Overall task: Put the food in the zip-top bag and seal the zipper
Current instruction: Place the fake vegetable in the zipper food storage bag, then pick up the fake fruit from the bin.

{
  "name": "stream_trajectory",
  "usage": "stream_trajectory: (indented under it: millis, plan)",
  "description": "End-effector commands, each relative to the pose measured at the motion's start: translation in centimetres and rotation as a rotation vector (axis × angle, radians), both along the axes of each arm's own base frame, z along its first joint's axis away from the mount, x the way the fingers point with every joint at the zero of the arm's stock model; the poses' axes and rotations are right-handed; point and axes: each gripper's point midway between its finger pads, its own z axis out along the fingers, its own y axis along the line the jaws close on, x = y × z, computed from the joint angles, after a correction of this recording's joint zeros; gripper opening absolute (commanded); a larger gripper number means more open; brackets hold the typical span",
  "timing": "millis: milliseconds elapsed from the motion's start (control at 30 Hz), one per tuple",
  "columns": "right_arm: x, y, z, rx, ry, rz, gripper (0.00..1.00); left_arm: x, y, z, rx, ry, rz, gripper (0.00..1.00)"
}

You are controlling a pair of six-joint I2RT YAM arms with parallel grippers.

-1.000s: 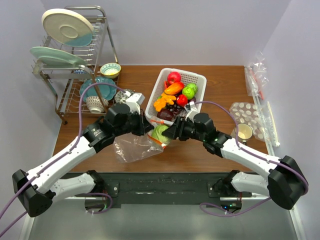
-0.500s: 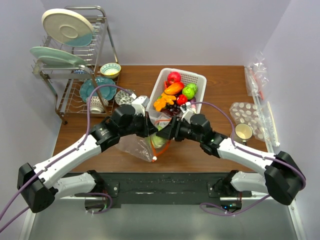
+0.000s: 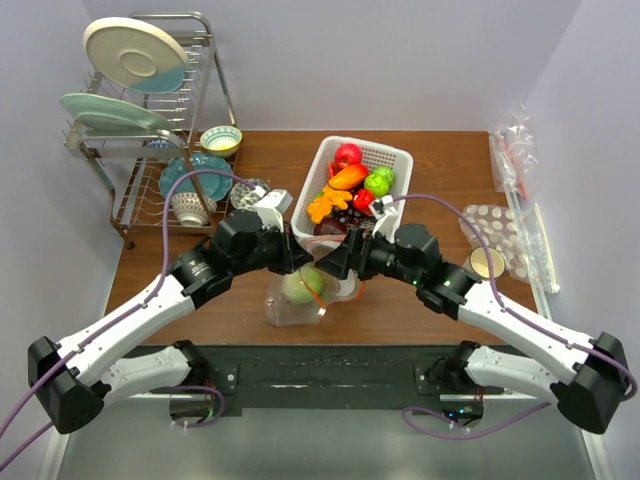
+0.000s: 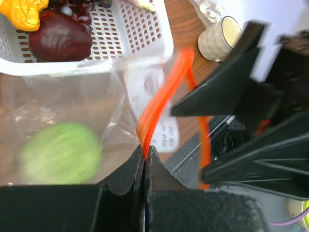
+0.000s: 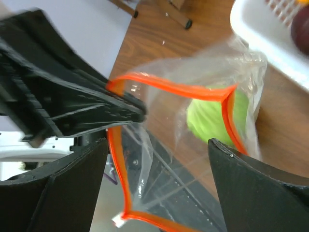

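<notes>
a clear zip-top bag (image 3: 290,310) is held up at the near side of the tabletop (image 3: 450,165), just in front of the white basket (image 3: 405,158) and between the two arms. the left tool (image 4: 146,153) is closed tight on the zipper (image 4: 161,104), with the orange-red strip pinched between its fingertips partway along one side of the mouth. from that pinch, the strip is seen in the left wrist view to run up and away toward the basket's near wall. the right tool (image 5: 157,145) is spread wide, its two fingers set well apart on either side of the bag's mouth, with nothing clamped between them. the mouth is pulled open into a wide, uneven loop and is turned upward toward the tools. the bag's body is hung below it toward the tabletop's near edge, so the long axis of the bag is closer to upright than flat. whether its bottom is touching the wood cannot be told. a round green piece of food (image 5: 207,118) is lodged inside the bag, low behind the open rim. more food, in red, orange, green and dark purple, is piled in the basket. a cup (image 3: 487,263) is stood just behind the right arm, and a dish rack (image 3: 150,130) loaded with plates is set at the far left corner.
</notes>
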Motion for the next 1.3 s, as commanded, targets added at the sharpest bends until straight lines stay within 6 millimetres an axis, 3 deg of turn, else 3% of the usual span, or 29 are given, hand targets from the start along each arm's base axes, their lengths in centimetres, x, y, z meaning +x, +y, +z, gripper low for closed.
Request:
stream_trajectory:
  millis: [0,200,467,933,1067,1267]
  plan:
    - [-0.3,-3.1,0.0,-0.196,-0.039,-0.035,0.84,0.0,0.3,-0.1,-0.008,-0.009,0.019,0.00]
    - [-1.2,-6.4,-1.5,-0.316,-0.039,-0.083,0.79,-0.4,0.7,-0.8,-0.005,-0.003,0.022,0.00]
    - [-1.9,-6.3,-5.0,-0.362,0.033,-0.051,0.78,-0.4,1.0,-0.9,0.001,-0.006,0.034,0.00]
    - [-1.1,-3.3,-2.1,-0.216,0.005,-0.013,0.75,-0.4,1.1,-1.1,0.012,-0.006,0.034,0.00]
    - [-0.7,-4.7,-1.5,-0.251,-0.014,-0.076,0.75,-0.3,1.5,-0.9,0.018,-0.014,0.049,0.00]
    - [2.9,-9.2,0.2,-0.458,-0.113,-0.302,0.70,0.3,3.0,-0.4,0.074,-0.060,0.100,0.00]
